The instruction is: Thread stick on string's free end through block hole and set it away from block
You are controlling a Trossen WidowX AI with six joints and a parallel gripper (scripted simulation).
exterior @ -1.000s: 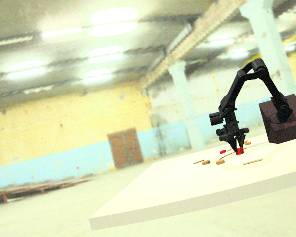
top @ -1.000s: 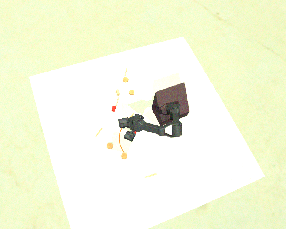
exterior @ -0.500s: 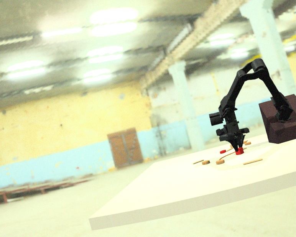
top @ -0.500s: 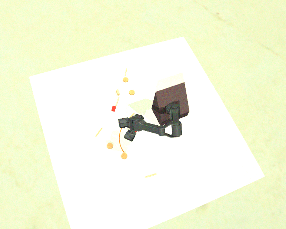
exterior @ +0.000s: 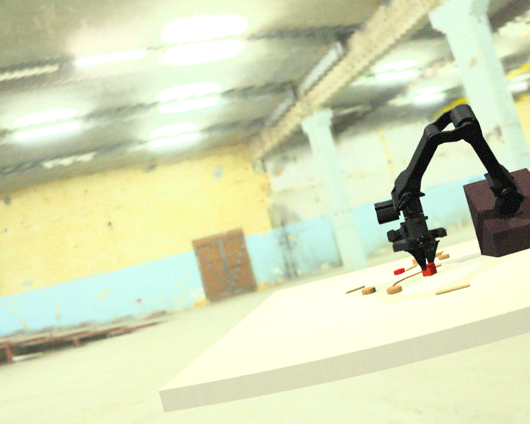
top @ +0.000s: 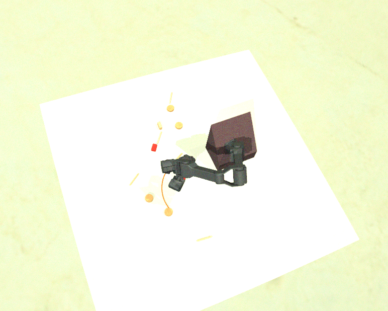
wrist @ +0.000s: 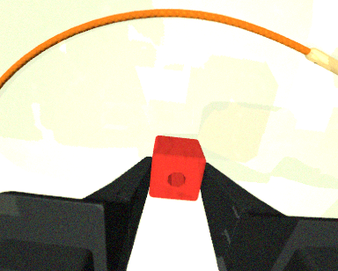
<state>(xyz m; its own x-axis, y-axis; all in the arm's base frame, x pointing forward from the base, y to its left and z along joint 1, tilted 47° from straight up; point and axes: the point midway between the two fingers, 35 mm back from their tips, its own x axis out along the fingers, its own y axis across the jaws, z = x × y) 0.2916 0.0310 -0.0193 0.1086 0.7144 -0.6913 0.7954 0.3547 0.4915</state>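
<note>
Top view: red block [top: 184,178] [exterior: 429,269] [wrist: 177,169] mostly hidden under gripper [top: 178,176] [exterior: 426,267] [wrist: 176,165]; hole not visible there. String [top: 162,191] [exterior: 406,278] [wrist: 167,13] upper part also hidden by arm [top: 202,172] [exterior: 419,163]. Wrist view: stick [wrist: 323,59] cut off at R edge, string at L edge. Exterior: dark box [exterior: 484,221] cut off at R edge, bkgd blurred.

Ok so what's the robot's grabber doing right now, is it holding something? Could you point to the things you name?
Gripper [exterior: 428,267] [wrist: 176,165]: closed on the red block with the round hole [exterior: 429,269] [wrist: 165,190].
</note>
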